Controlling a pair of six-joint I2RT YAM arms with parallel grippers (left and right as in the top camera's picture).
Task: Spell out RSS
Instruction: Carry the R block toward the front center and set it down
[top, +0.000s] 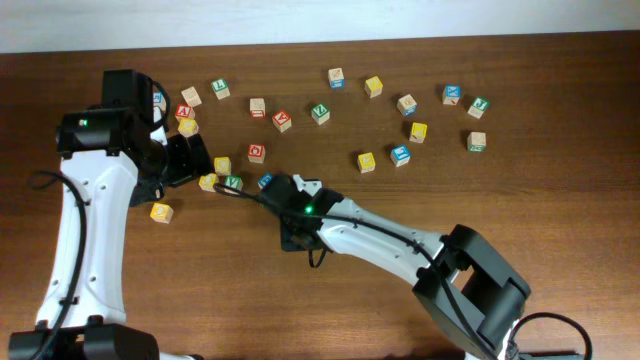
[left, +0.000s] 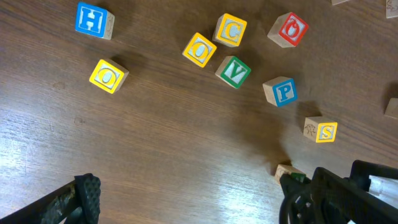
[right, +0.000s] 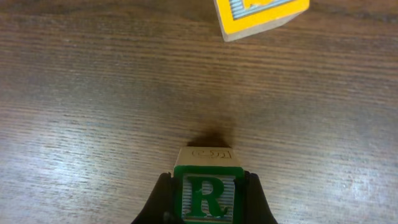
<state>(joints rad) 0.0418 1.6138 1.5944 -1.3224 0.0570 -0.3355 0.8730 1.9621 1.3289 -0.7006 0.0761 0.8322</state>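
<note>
My right gripper is shut on the green-faced "R" cube, low over the wood; I cannot tell whether it touches. In the overhead view this gripper hides the cube. The left wrist view shows the cube's edge beside the black gripper. A yellow "S" cube lies just beyond it. A yellow-faced cube lies ahead in the right wrist view, letter cut off. A second "S" is not readable. My left gripper is open and empty, high above the table.
Near the left gripper lie yellow O, yellow G, green V, blue P, red O, another yellow O and blue H. Several more cubes are scattered across the far table.
</note>
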